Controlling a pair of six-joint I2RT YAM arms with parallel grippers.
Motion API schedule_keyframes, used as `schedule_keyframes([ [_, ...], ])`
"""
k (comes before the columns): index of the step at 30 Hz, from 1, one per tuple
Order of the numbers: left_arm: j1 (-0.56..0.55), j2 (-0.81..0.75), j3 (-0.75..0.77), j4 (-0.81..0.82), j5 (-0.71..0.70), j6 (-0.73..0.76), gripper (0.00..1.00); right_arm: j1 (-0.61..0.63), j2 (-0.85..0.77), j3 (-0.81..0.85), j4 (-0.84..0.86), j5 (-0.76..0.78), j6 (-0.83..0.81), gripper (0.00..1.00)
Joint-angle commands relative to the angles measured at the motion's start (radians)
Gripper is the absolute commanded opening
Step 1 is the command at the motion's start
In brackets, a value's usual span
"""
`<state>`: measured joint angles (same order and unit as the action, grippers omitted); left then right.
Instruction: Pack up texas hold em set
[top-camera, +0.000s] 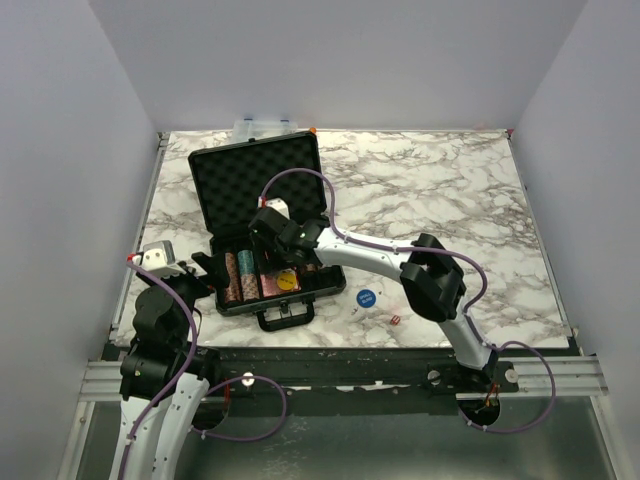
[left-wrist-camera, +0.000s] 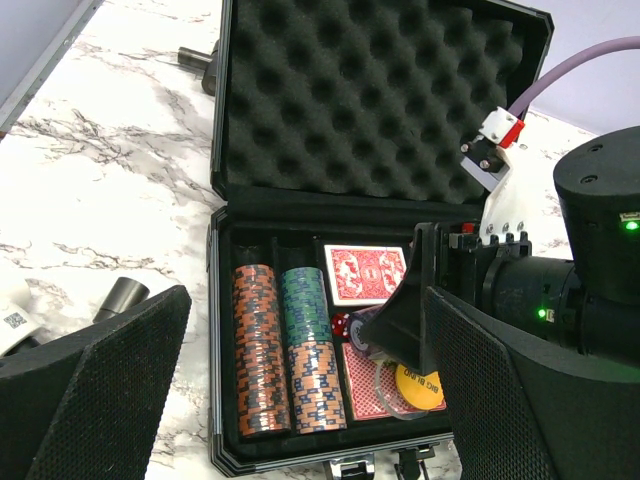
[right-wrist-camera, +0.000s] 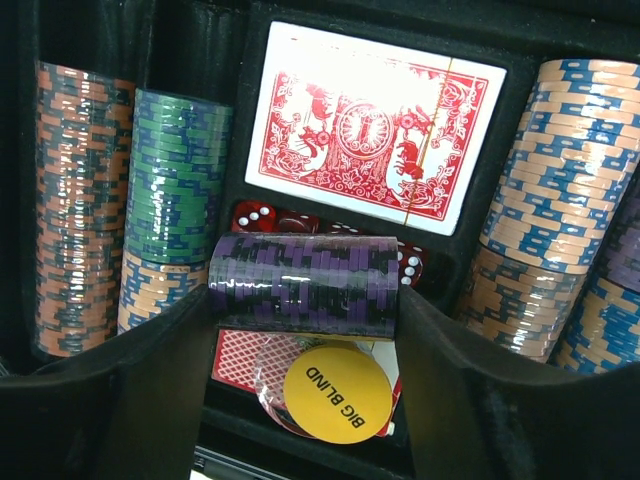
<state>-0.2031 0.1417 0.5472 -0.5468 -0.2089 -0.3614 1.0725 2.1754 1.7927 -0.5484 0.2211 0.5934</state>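
The black briefcase lies open at the table's left, foam lid up. It holds chip stacks, red-backed decks, red dice and a yellow "BIG BLIND" button. My right gripper is shut on a stack of purple chips, held sideways over the case's middle compartments; it also shows in the top view. My left gripper is open and empty at the case's front left. A blue round button and a tiny red die lie on the table right of the case.
A clear plastic box sits behind the case lid at the table's far edge. The case handle points toward the arms. The marble table stretches to the right. Grey walls enclose three sides.
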Motion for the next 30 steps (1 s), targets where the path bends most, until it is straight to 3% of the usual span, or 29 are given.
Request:
schedule_keyframes([
  [1, -0.002, 0.01, -0.006, 0.013, 0.017, 0.009, 0.99, 0.01, 0.028, 0.028, -0.015, 0.014, -0.01, 0.59],
  [5, -0.003, 0.012, -0.006, 0.014, 0.019, 0.009, 0.99, 0.009, 0.027, 0.035, -0.016, 0.015, -0.011, 0.46],
  [8, -0.002, 0.014, -0.006, 0.015, 0.019, 0.009, 0.99, 0.01, 0.02, 0.039, -0.016, 0.016, -0.013, 0.43],
  [30, -0.002, 0.016, -0.006, 0.014, 0.018, 0.009, 0.99, -0.004, 0.087, 0.166, -0.007, 0.165, 0.006, 0.41],
])
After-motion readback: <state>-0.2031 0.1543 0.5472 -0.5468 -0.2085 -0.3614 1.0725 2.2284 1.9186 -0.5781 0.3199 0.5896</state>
